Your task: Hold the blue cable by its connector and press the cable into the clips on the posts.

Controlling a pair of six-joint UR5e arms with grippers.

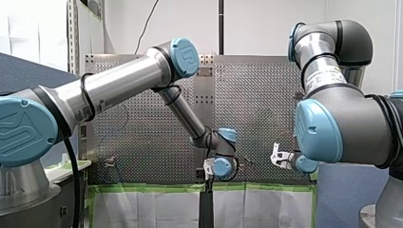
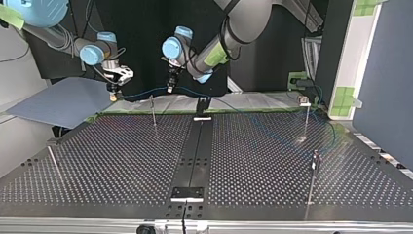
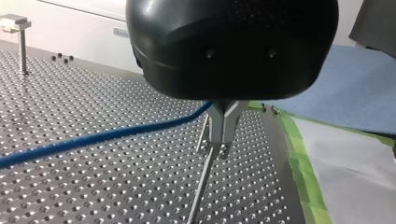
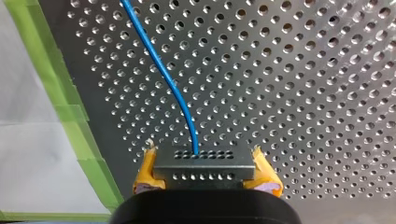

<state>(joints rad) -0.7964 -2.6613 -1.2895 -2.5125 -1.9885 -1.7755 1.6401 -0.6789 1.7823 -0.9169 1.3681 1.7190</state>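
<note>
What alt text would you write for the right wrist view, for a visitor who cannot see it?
My right claw, with yellow pads, is clamped on a dark rectangular connector. A blue cable leaves the connector and runs away over the perforated metal table, with green tape along the table's edge beside it.

The dark perforated table (image 2: pixel 122 161) fills the lower frame of the top view. A black strip (image 2: pixel 195 156) runs down its centre. Thin uprights stand on it: far post (image 2: pixel 153 111) upper left of centre, right post (image 2: pixel 307 122), near-right post (image 2: pixel 311 183), and a slanted left post (image 2: pixel 54 163). Green tape (image 3: pixel 303 177) borders one edge.
</note>
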